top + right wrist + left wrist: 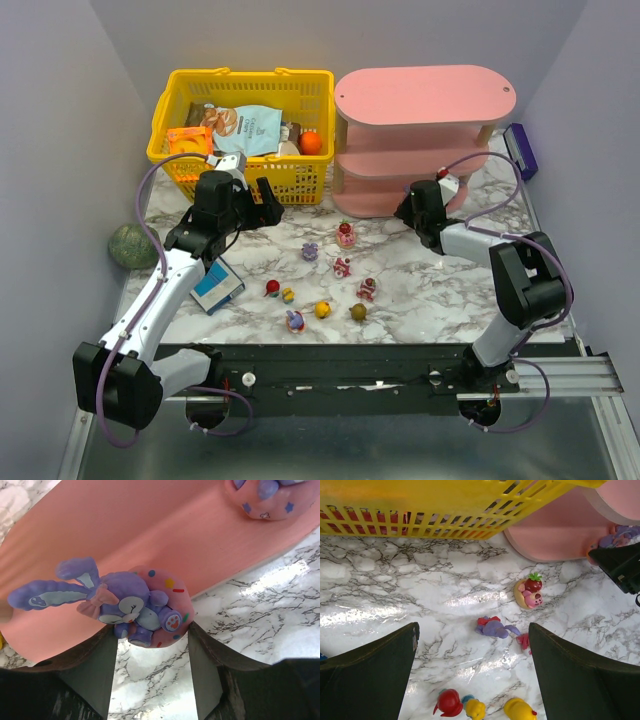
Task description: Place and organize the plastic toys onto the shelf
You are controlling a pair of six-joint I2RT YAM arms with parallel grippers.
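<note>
The left gripper (472, 630) is found with its jaws spread wide and nothing between them. It hangs above the marble tabletop (395, 580), with the yellow basket (420, 510) ahead of the fingertips. The loose plastic toys (330, 280) lie scattered on the tabletop. A purple figurine (496, 627) lies on its side just ahead of the open gap. A strawberry-topped figurine (530, 591) sits further ahead, toward the right finger. Small red and yellow pieces lie nearer, under the palm. The toys are judged light, rigid and glossy, and so liable to slip or skitter if pinched off-centre. Hold is best taken across the round base or body, not on ears or stalks. The right gripper (150, 647) is seen with its jaws drawn in on the purple bunny figurine (132, 605). The figurine appears to be pinched at its pink sprinkled base, with the ears projecting beyond the left finger. Just past the fingertips lies the lowest board of the shelf (150, 530). Whether the figurine's base already touches that board cannot be told. Another purple toy (270, 500) rests on the same board, further ahead on the right finger's side.
</note>
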